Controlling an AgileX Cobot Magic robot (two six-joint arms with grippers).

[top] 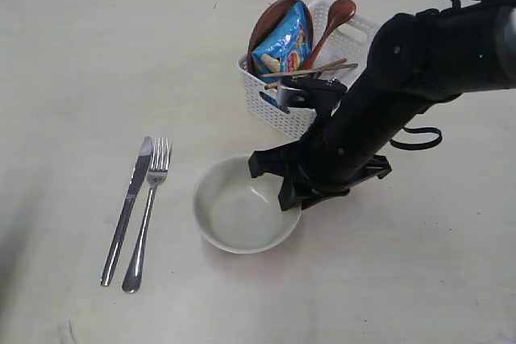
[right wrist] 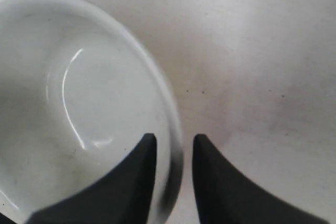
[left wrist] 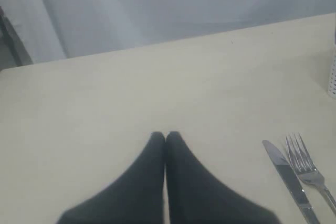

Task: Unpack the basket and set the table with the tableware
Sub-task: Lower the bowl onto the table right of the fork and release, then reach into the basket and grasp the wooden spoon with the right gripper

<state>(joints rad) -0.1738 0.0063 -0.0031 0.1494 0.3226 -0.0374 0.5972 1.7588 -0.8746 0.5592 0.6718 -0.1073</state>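
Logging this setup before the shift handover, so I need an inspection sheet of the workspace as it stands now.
Surface: pale cream tabletop, a few small dark specks.
Job's things: steel knife and steel fork lie side by side; off-white round bowl upright on the tabletop; white perforated plastic basket holds round brown plate, reddish-brown wooden spoon, wooden chopsticks.
Clutter: blue chip bag in the basket.
Grippers: left gripper jaws shut, empty; right gripper jaws open astride the bowl's rim.
Cables: black cable loops on the right arm.
Surroundings: plain grey backdrop behind the table.
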